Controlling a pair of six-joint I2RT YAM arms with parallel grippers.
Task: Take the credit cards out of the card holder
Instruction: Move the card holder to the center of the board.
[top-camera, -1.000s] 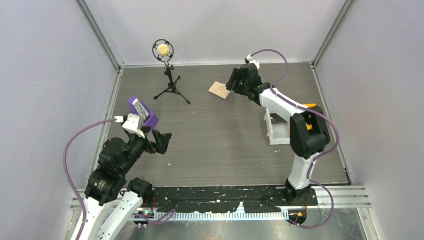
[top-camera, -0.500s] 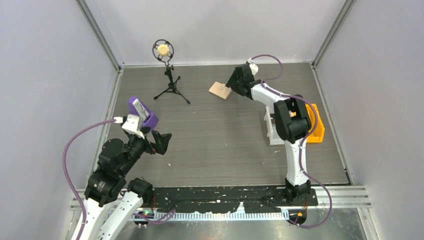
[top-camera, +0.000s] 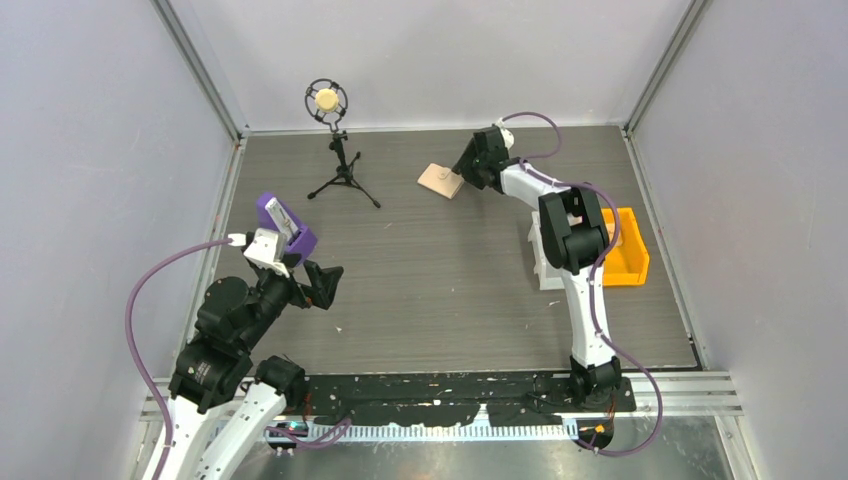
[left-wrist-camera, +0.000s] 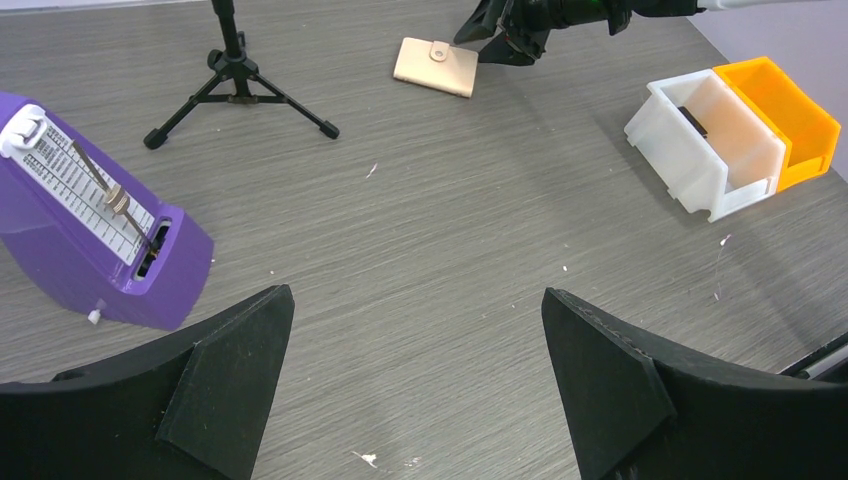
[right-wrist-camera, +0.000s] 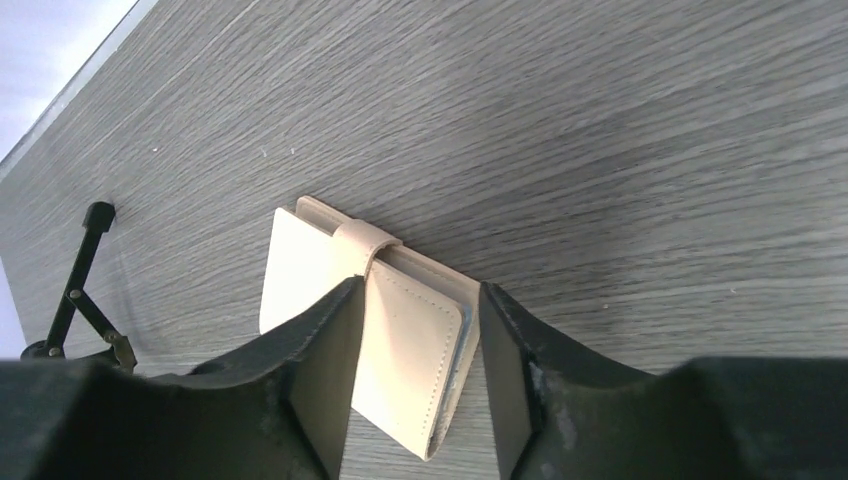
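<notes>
The card holder (top-camera: 438, 180) is a pale tan wallet lying shut, snap tab across it, flat on the far middle of the table. It also shows in the left wrist view (left-wrist-camera: 436, 66) and the right wrist view (right-wrist-camera: 405, 340). My right gripper (top-camera: 463, 178) is low at its right end, and its open jaws (right-wrist-camera: 420, 292) straddle one corner. The left finger is against the wallet and a thin gap shows at the right finger. No credit cards show; only a grey-blue inner edge is seen. My left gripper (top-camera: 325, 285) is open and empty (left-wrist-camera: 415, 295) over bare table at the near left.
A purple metronome (top-camera: 285, 228) stands at the left, close to my left gripper. A black tripod stand (top-camera: 340, 165) is at the back left. A white bin (top-camera: 550, 255) and an orange bin (top-camera: 625, 255) sit on the right beside the right arm.
The right arm's elbow has swung in and up, uncovering the orange bin, while its gripper has come down to the wallet's right end. The wallet and the left arm have not moved.
</notes>
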